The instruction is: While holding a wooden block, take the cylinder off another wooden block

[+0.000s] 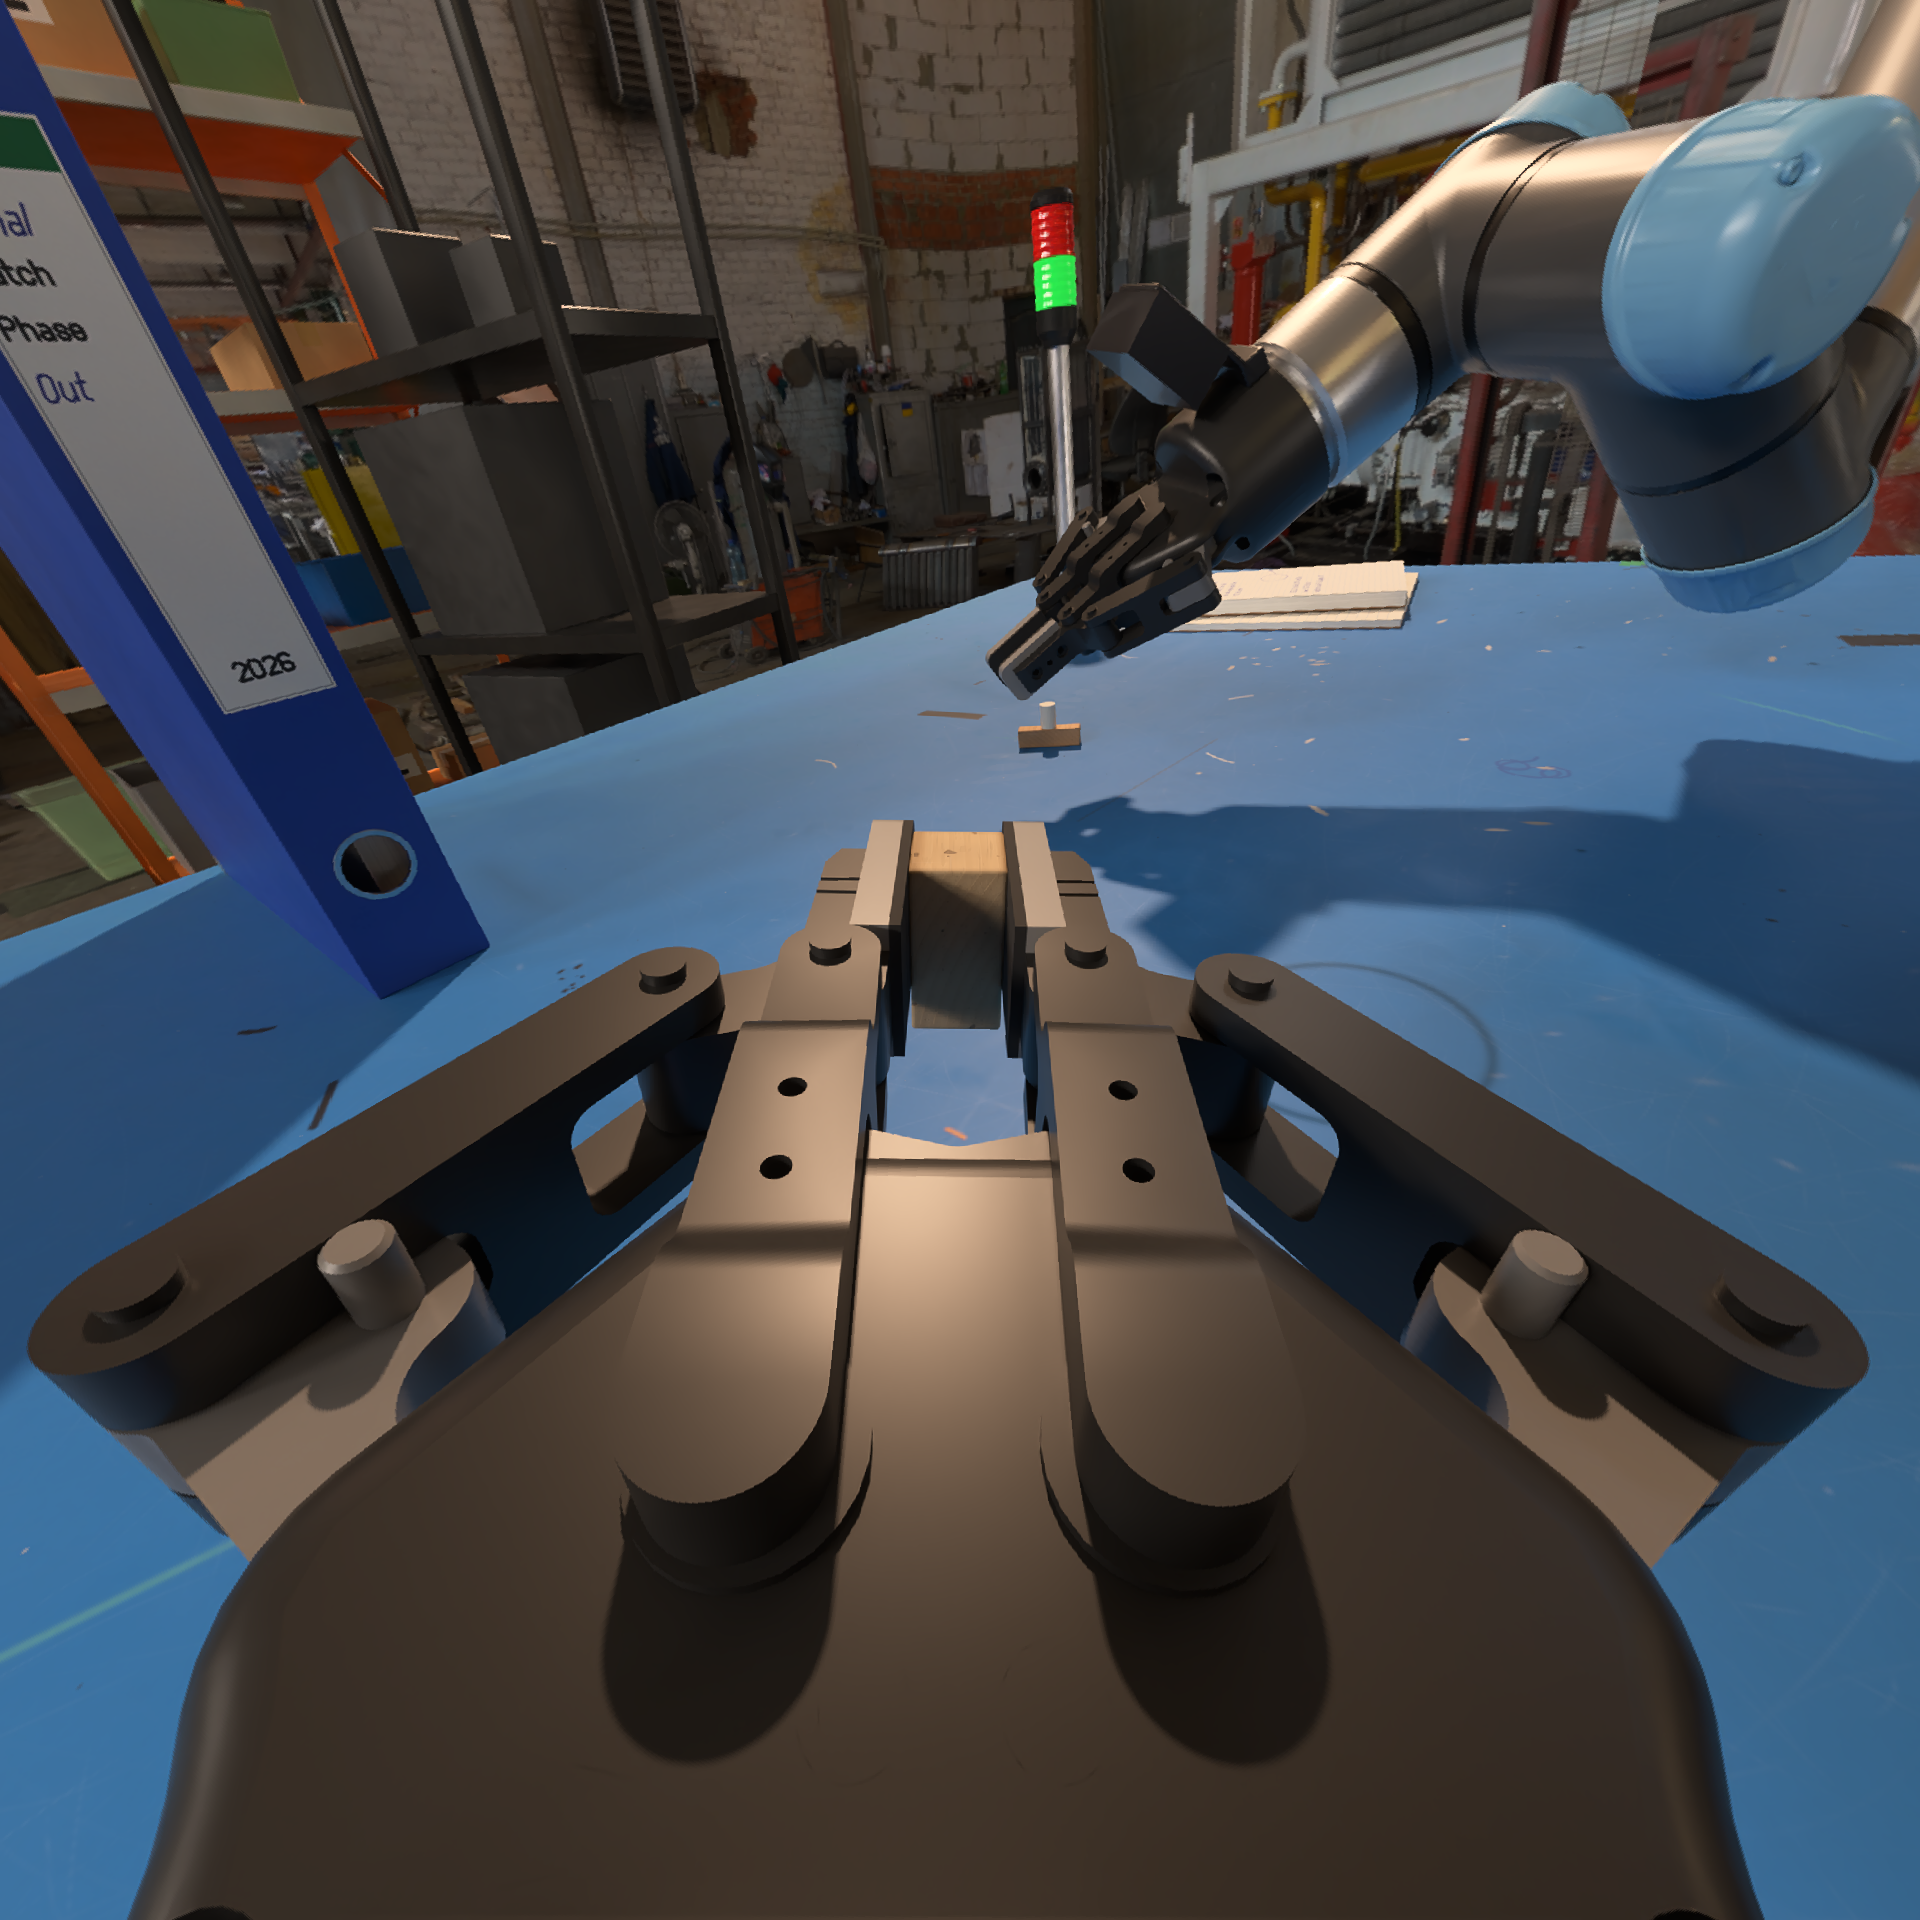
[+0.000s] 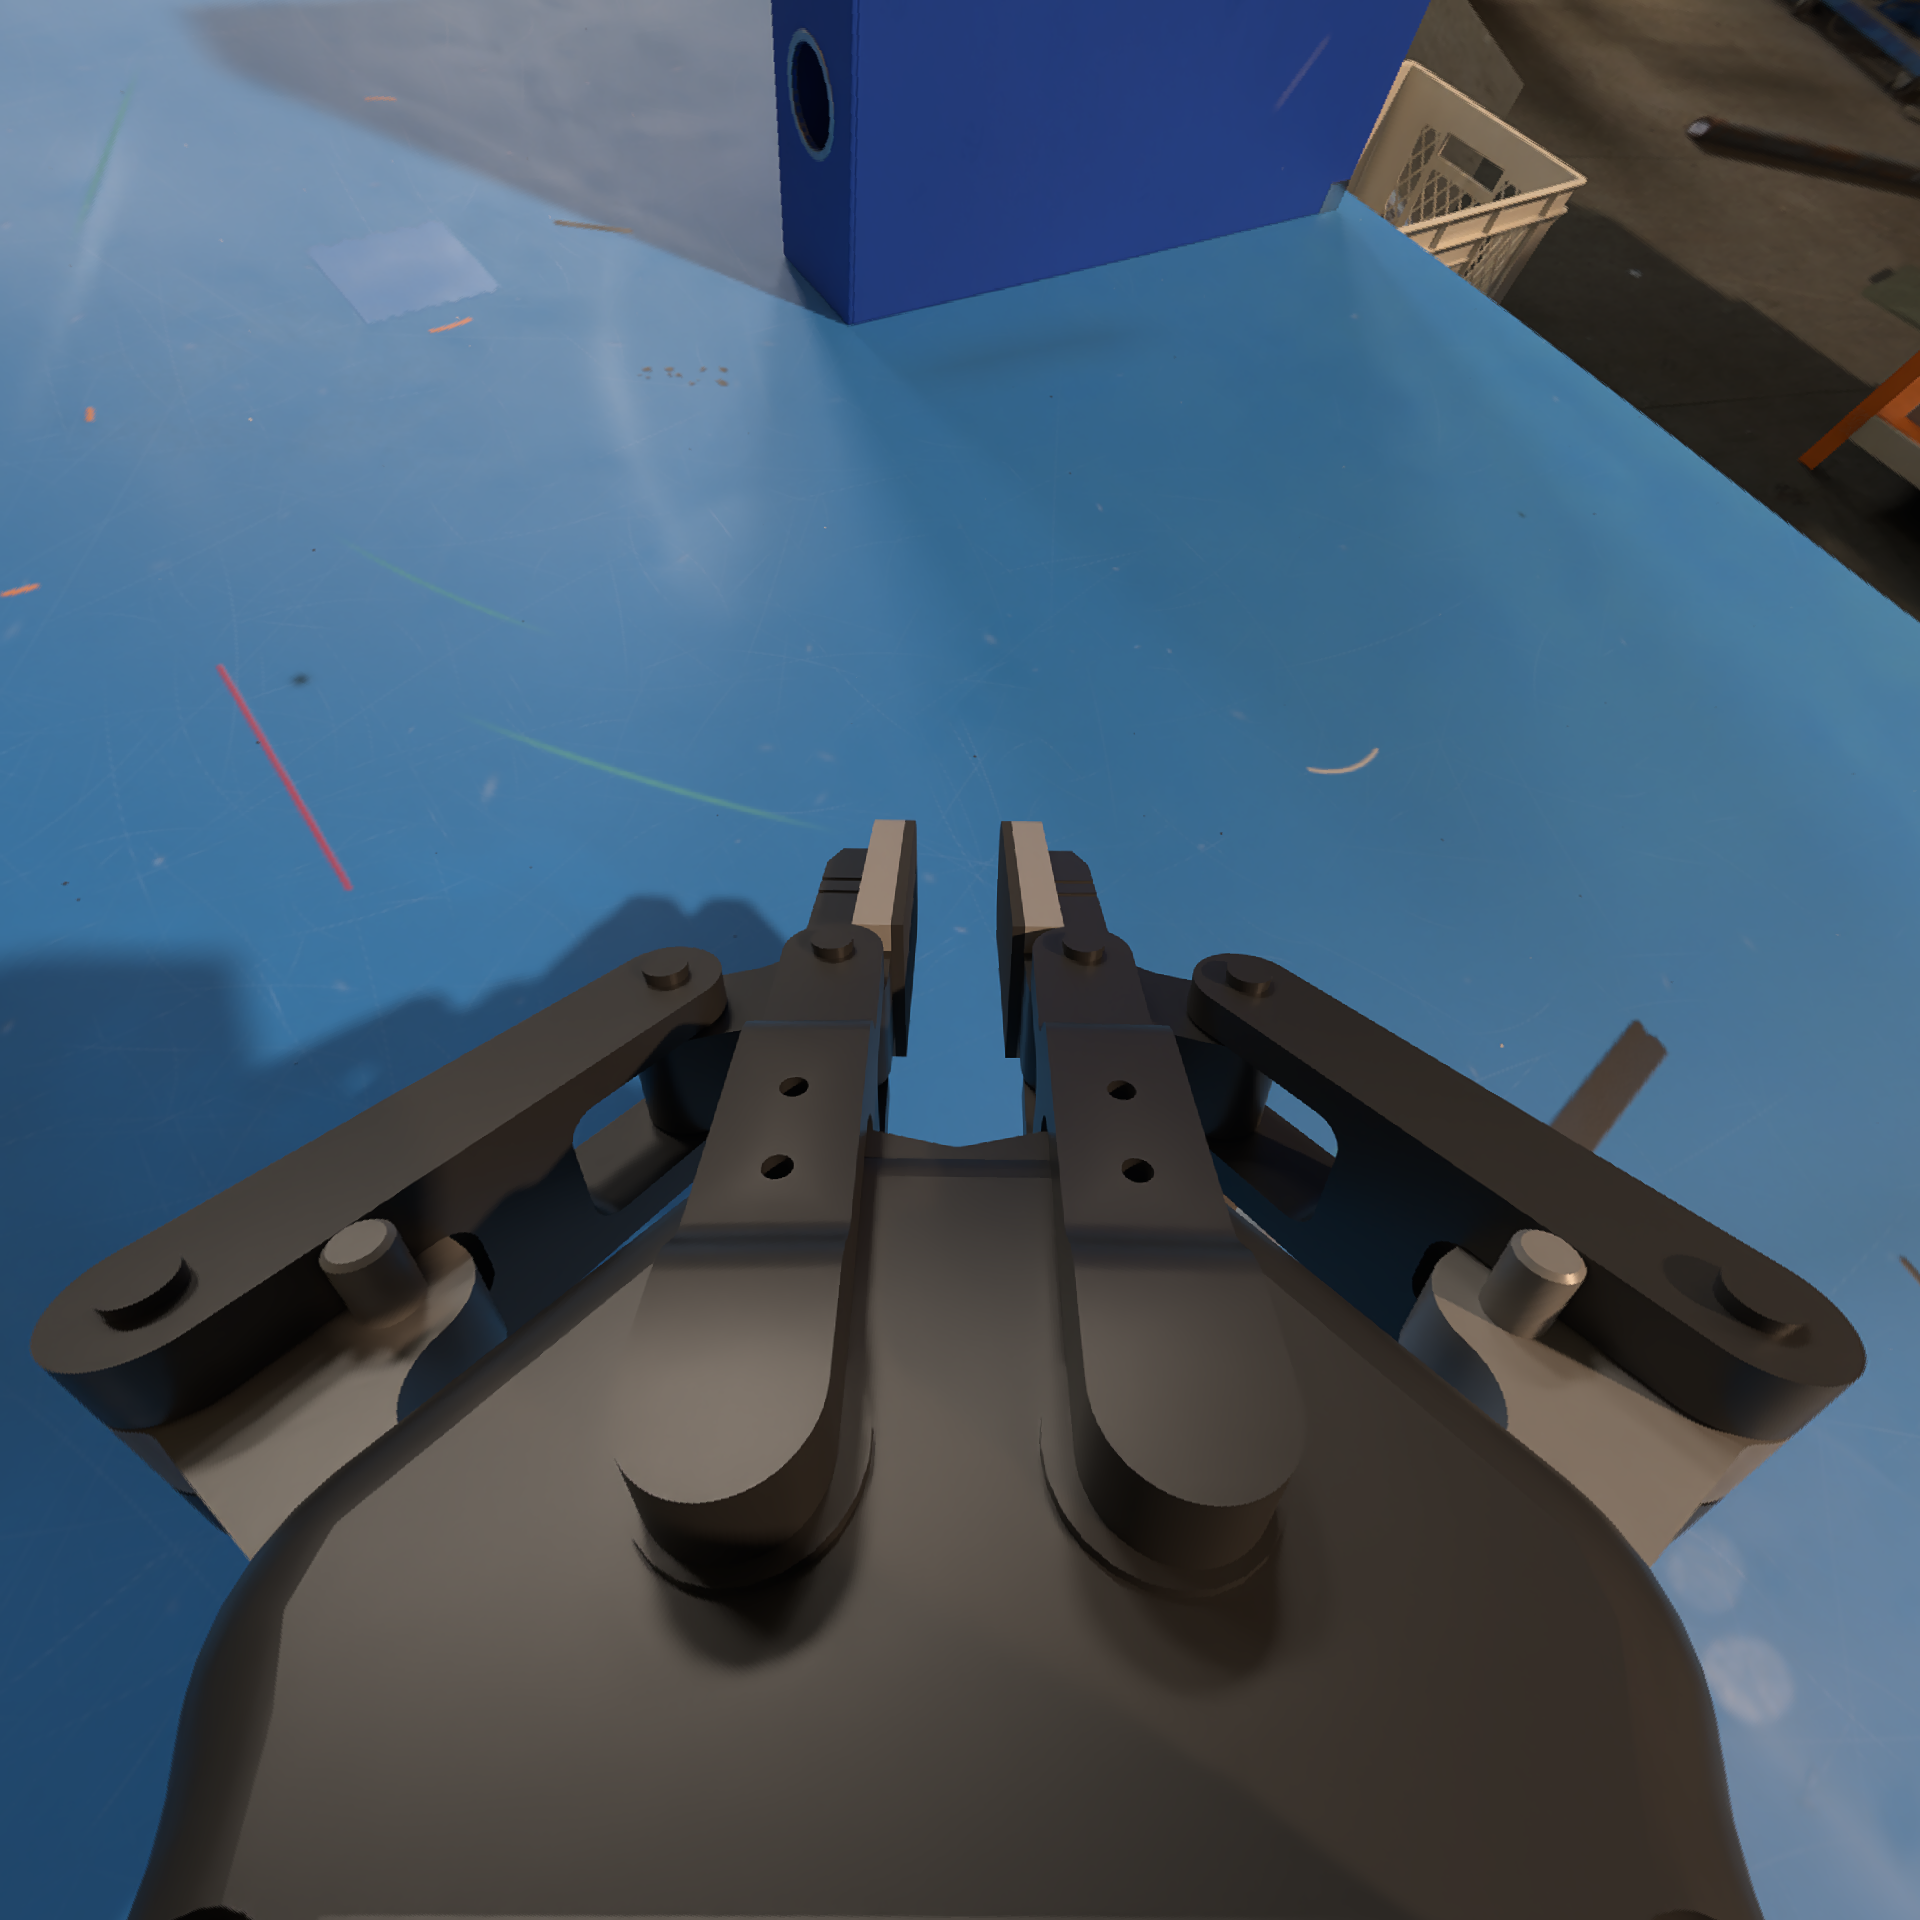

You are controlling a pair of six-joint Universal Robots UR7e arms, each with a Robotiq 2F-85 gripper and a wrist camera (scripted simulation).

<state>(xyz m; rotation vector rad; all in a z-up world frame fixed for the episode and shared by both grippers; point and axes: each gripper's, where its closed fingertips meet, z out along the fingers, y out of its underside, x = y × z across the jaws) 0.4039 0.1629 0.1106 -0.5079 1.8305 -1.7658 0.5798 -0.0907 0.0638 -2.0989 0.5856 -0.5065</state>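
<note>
The left claw (image 1: 957, 873) grips a wooden block (image 1: 956, 914); the right claw (image 1: 1023, 673), narrowly open and empty, hovers at 11 o'clock of the cylinder (image 1: 1048, 714), which may topple if knocked sideways

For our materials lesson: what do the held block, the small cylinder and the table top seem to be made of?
Held block, in the left gripper: pale unfinished wood, faint grain. Cylinder: off-white, smooth, perhaps plastic or painted wood; too small to tell. Table top: blue, slightly glossy, likely laminate or paint, scuffed.
</note>
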